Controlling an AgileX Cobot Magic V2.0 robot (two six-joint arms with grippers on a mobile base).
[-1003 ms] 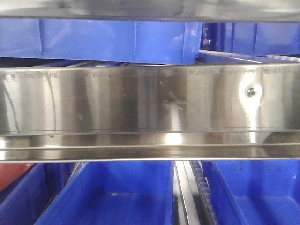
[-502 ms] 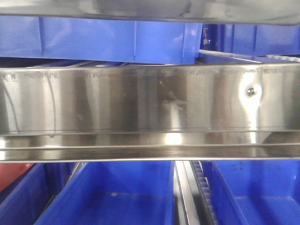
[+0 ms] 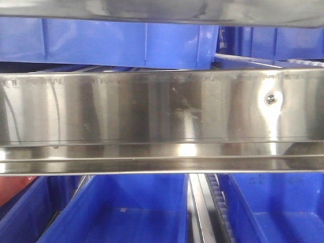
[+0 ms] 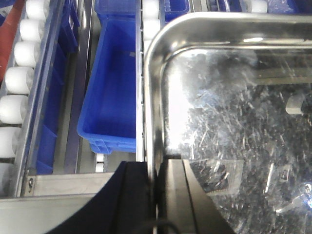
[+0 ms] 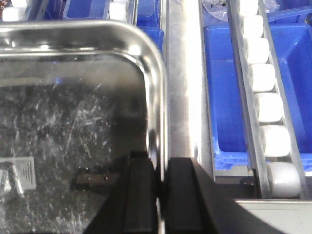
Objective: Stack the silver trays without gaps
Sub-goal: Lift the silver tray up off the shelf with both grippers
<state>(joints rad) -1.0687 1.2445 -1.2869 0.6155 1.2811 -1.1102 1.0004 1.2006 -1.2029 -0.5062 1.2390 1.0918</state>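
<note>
- silver tray (image 4: 152,97): fills the left wrist view from 12 to 4 o'clock; blue bin (image 4: 112,87) at 10 o'clock.
- left gripper (image 4: 155,195): at 6 o'clock, pinched on the tray's side rim.
- right gripper (image 5: 160,195): at 6 o'clock, pinched on the opposite rim; tray spreads toward 9 o'clock.

Steel shelf rail (image 3: 152,109) w/ screw (image 3: 272,99) at right, blue bins (image 3: 126,210) above & below, white rollers (image 4: 19,80) alongside.

Light is bright and even, seemingly from overhead. The front view is sharp and clear; the steel rail (image 3: 162,106) shows vertical glare bands and a hot spot beside its screw (image 3: 272,99). In the left wrist view the silver tray (image 4: 155,87) glints along its rim and scratches, and the left gripper (image 4: 155,166) is dark and blurred.
</note>
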